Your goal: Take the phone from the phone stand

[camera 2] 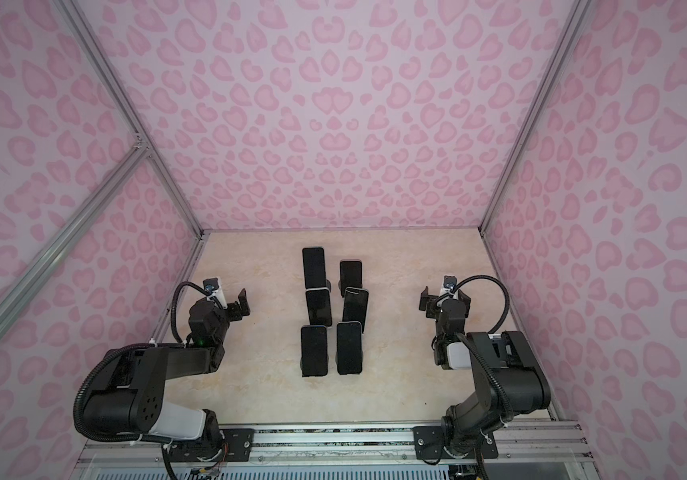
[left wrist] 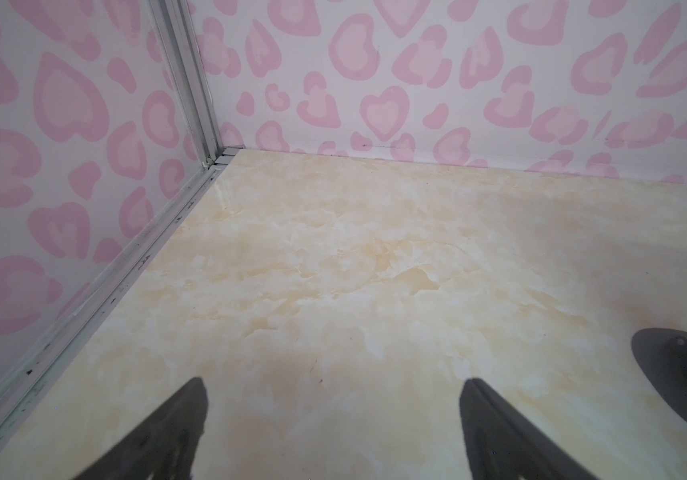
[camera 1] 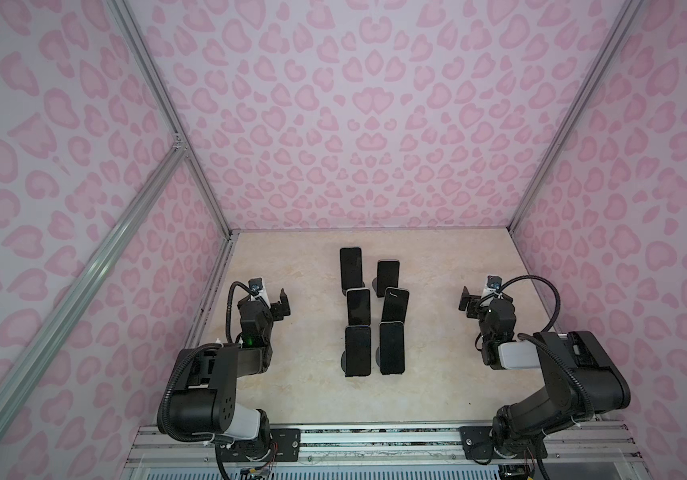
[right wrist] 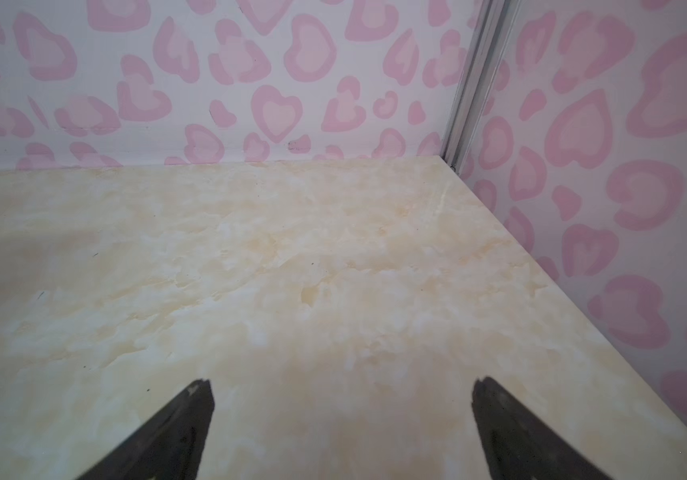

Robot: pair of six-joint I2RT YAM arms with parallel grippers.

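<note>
Broadly, a booth walled in pink heart-spot wallpaper (camera 1: 375, 124), floored with a cream marble-look tabletop (camera 1: 291, 399). Flanking the middle, left arm (camera 1: 204, 399) and right arm (camera 1: 582, 374), both folded at the sides, well apart from anything to pick.

At the centre of the tabletop in both top views, six phones (camera 1: 358, 350) in two columns of three, screens dark, each leaning tilted on its own phone stand (camera 1: 346, 360). None lifted yet, so task not begun. Target among the six: not determinable.

Left gripper (left wrist: 333, 388) over bare tabletop, fingers (left wrist: 158, 444) spread wide with nothing between. Only a round dark stand base (left wrist: 682, 374) at the edge of the left wrist view. Right gripper (right wrist: 342, 384) likewise over bare surface, fingers (right wrist: 508, 432) wide apart, empty.

Likely trouble: tight packing.
- Reaching for a middle or far phone risks brushing a neighbour with the outer finger and toppling it, stand included.
- Pinching across the glossy faces could slip.
- Pulling sideways rather than up along the lean could drag the light stand along instead of freeing the phone.
- Coming in low over the front row could knock the near pair flat.

No readable brand, label or writing anywhere. Only a small pale mark near the top of one middle-row phone (camera 1: 395, 305), too small to read.
</note>
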